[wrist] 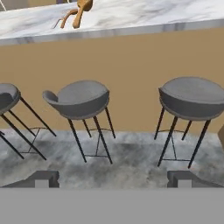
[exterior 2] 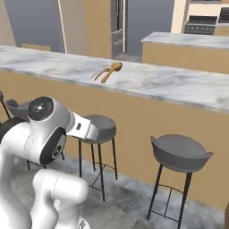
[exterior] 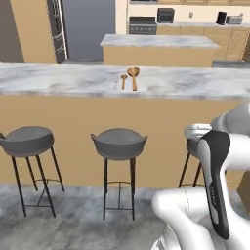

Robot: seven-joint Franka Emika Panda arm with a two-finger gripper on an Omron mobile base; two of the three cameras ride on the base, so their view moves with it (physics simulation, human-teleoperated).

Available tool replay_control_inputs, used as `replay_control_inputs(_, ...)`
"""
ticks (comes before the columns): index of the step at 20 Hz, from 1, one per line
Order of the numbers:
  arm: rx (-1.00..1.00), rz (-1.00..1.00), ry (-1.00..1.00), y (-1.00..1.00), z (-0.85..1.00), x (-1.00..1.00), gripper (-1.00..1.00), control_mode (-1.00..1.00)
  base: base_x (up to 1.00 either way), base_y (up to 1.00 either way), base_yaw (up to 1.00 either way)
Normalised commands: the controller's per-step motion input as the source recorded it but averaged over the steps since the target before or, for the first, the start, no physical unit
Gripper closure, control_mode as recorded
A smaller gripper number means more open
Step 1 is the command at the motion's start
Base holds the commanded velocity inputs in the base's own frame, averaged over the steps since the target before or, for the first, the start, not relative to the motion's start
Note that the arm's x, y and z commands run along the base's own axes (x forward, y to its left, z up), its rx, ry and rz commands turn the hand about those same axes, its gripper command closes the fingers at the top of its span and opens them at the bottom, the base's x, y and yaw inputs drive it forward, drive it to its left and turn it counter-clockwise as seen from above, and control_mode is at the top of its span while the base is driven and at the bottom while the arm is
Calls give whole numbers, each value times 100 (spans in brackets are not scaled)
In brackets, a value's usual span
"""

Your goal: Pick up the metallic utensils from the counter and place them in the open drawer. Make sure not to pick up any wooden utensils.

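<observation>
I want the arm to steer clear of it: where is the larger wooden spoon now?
The larger wooden spoon lies on the counter, right of the smaller wooden spoon in the left base view, above the middle stool.

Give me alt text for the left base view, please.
Two orange-brown wooden spoons lie side by side on a long marble counter, the larger to the right. Three grey bar stools stand along its tan front, and the white robot arm rises at lower right.
</observation>
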Motion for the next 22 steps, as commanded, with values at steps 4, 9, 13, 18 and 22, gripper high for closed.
replay_control_inputs(4, 0, 0, 0, 0, 0, 0, -100, 100, 0, 83, -15)
replay_control_inputs(9, 0, 0, 0, 0, 0, 0, -100, 100, 1, 71, -9)
replay_control_inputs(13, 0, 0, 0, 0, 0, 0, -100, 100, 19, 80, -15)
replay_control_inputs(18, 0, 0, 0, 0, 0, 0, -100, 100, 73, 25, -22)
replay_control_inputs(22, 0, 0, 0, 0, 0, 0, -100, 100, 62, -2, -15)
